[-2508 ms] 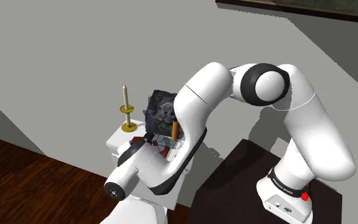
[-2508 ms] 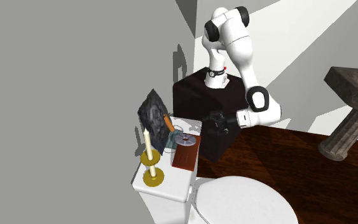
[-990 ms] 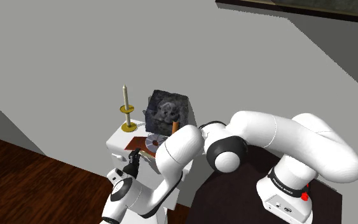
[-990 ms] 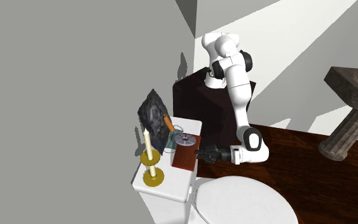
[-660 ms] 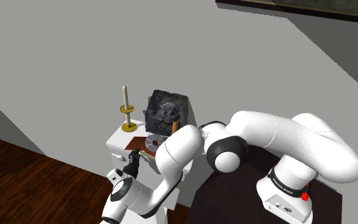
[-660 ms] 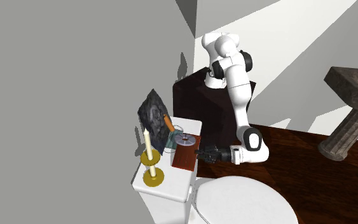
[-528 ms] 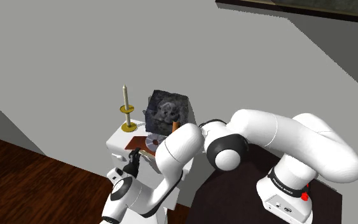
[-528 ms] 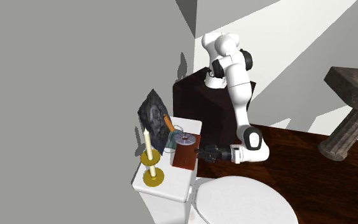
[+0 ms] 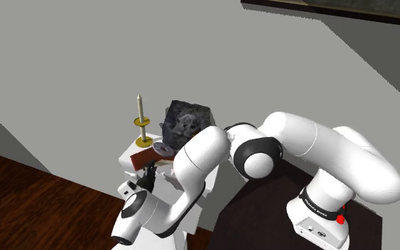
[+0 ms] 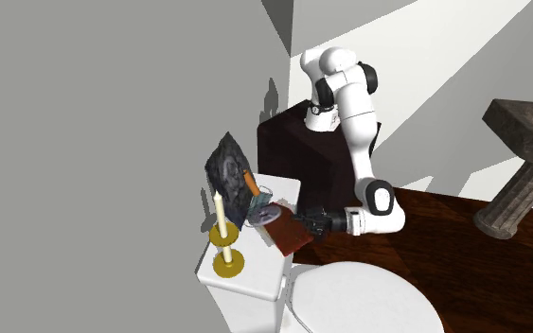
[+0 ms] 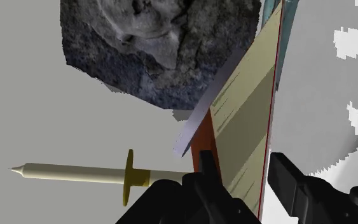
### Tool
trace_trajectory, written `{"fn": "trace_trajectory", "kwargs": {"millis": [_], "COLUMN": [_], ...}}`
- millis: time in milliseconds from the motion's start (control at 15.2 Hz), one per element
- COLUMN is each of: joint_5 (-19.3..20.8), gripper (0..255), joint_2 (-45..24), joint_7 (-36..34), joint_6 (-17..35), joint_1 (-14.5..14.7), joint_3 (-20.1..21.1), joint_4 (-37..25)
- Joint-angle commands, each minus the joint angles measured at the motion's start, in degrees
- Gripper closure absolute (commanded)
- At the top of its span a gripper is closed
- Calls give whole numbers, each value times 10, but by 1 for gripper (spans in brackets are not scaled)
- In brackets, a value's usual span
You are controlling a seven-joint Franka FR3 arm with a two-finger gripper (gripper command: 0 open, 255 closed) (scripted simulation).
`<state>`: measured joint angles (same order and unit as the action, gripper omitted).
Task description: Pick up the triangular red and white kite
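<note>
I have the gripper [image 10: 302,225] clamped on one thin edge of the kite [image 10: 289,238]. I judge the edge is the only purchase a flat red-brown panel offers. The kite hangs tilted just above the tank's [image 10: 245,274] front edge. A disc [image 10: 266,216] lies against its far end above the tank, so I judge it could slide off.

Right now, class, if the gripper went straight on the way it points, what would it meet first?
The gripper clasps the flat red-brown kite, so that comes first; beyond it, probably the grey disc, then the dark rocky lump, though depth is unclear.
</note>
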<state>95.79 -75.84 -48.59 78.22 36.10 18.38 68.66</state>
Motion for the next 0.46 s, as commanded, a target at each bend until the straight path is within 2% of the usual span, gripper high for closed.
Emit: {"fn": "trace_trajectory", "kwargs": {"millis": [0, 396], "joint_5": [-2, -6], "gripper": [255, 255], "joint_2": [19, 53], "joint_7": [0, 3], "joint_6": [-2, -6], "joint_1": [-3, -9], "joint_3": [2, 6], "joint_4": [19, 51]}}
